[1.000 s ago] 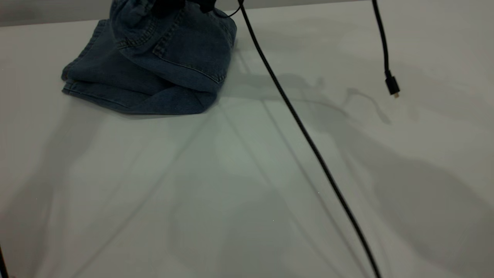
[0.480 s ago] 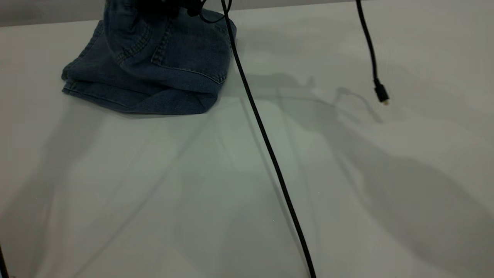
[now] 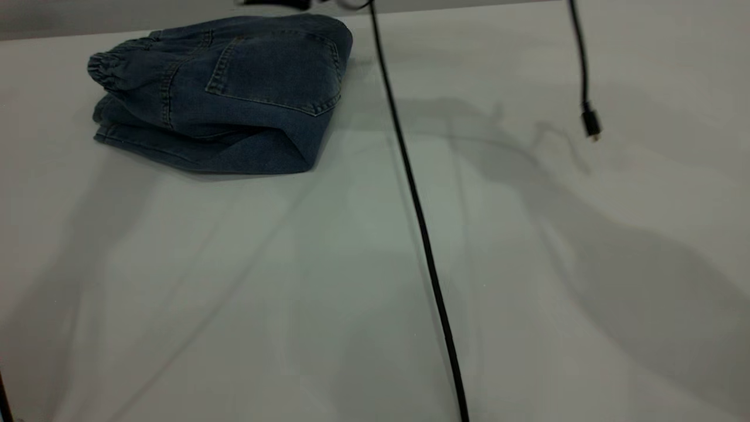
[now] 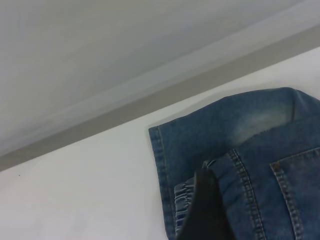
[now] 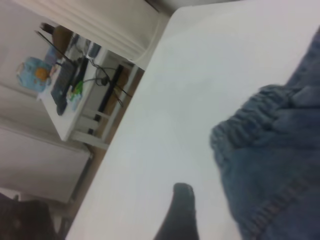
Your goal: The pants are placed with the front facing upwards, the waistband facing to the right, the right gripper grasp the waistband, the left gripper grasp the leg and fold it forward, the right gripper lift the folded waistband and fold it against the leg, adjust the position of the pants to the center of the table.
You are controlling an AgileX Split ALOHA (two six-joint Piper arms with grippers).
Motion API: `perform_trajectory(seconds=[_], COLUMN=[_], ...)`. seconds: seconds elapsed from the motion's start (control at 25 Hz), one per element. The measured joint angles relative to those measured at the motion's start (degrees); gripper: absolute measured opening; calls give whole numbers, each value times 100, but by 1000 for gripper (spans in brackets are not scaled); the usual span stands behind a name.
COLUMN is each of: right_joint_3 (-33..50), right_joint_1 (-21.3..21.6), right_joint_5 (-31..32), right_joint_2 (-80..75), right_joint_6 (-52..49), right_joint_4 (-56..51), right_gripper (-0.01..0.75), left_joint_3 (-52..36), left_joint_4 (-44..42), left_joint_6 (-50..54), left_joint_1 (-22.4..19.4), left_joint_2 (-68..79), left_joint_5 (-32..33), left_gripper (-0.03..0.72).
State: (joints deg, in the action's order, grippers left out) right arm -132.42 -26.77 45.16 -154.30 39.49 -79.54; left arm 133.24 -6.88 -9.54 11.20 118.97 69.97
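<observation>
Pants folded in compact bundle, far left part of table; back pocket faces up, waistband gathered at bundle's left end. Left gripper: one dark finger visible over waistband; whether open or closed cannot be told. Right gripper: one finger visible above bare table, just beside waistband; open. Black cable crosses table; second cable hangs, plug free.

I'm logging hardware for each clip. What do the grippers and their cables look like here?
Little shows. The left gripper appears only as one black, tapered finger over the pants. The right gripper shows one dark, round-tipped finger above the table. In the exterior view, a thick black cable crosses the table, and a thinner cable hangs, ending in a small plug.
</observation>
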Motion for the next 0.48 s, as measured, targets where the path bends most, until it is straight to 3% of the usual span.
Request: perform_trajectory(seconds=[0.28,0.48], right_joint_3=[-1164,-2251], right_joint_1=[707,1099], right_joint_5=[1001,2101], right_joint_2=[8,8], right_joint_6=[-1824,-3259], right_joint_4=[2385,4230], right_gripper=[574,574], left_joint_3=[0,-5], left_joint_4=[249,259], left_joint_6=[0,-21], left_joint_1=[5,5], left_joint_2=[0,33], left_joint_5=[0,0], left_gripper=[493,493])
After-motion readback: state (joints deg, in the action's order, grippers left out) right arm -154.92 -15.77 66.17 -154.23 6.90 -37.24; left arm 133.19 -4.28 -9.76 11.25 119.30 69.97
